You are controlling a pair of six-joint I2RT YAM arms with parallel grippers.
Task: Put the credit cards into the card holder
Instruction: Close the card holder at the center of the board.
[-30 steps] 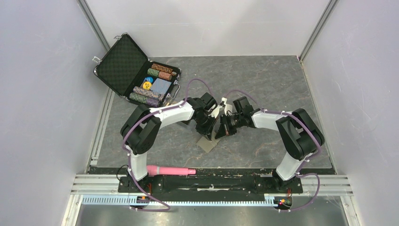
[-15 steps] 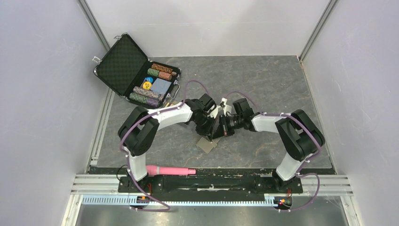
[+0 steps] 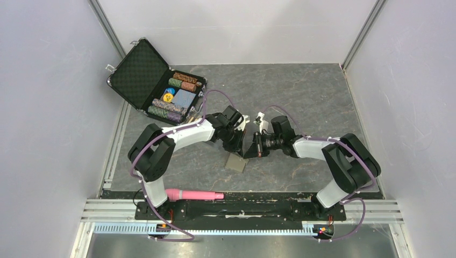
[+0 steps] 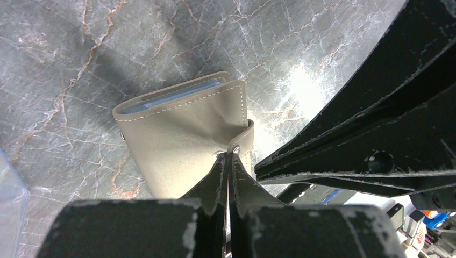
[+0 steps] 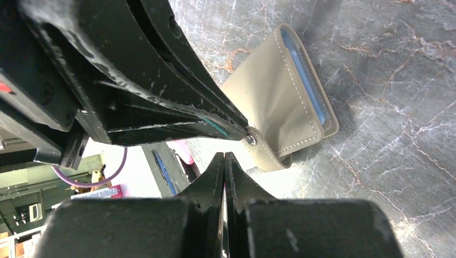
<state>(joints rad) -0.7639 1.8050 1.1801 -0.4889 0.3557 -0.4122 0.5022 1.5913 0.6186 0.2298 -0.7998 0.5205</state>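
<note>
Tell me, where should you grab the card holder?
Grip the closing tab: it sticks out past the card holder's edge and is thin enough for the jaws, while the body is wide and flat. Come from the tab side, where the left gripper pinches it.

On the tabletop (image 3: 322,107) you have two grippers, the left gripper (image 4: 228,161) and the right gripper (image 5: 224,158); one card holder (image 4: 183,140); one open chip case (image 3: 141,72) at 10 o'clock; one pink cylinder (image 3: 193,194) at 6 o'clock.

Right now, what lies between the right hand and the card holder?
Only a sliver of bare table, in the right wrist view; the right hand sits beside the card holder's tab, which the left hand pinches.
</note>
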